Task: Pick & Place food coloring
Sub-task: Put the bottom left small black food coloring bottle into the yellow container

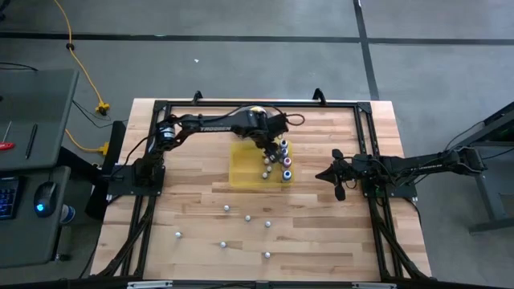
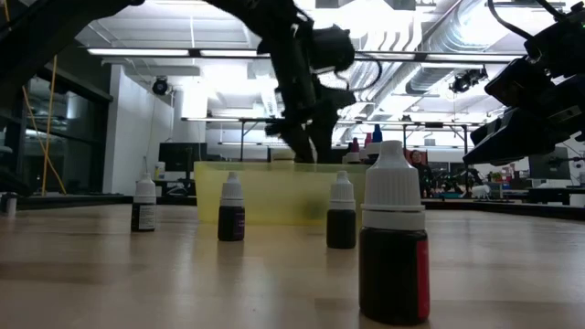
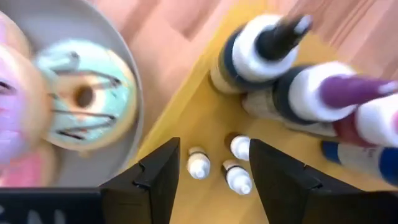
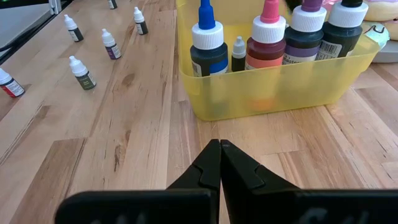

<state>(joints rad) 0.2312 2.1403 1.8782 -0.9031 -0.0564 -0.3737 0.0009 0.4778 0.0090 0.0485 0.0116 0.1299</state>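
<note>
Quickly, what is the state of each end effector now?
Left end effector: open, empty, above small bottles in the yellow tray.
Right end effector: shut, holding nothing.

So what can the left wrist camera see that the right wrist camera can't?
Only the left wrist view shows the left claw open over three tiny bottles in the tray. Only the right wrist view shows little bottles standing on the table and the shut right claw. Both show the yellow tray and its big bottles.
</note>
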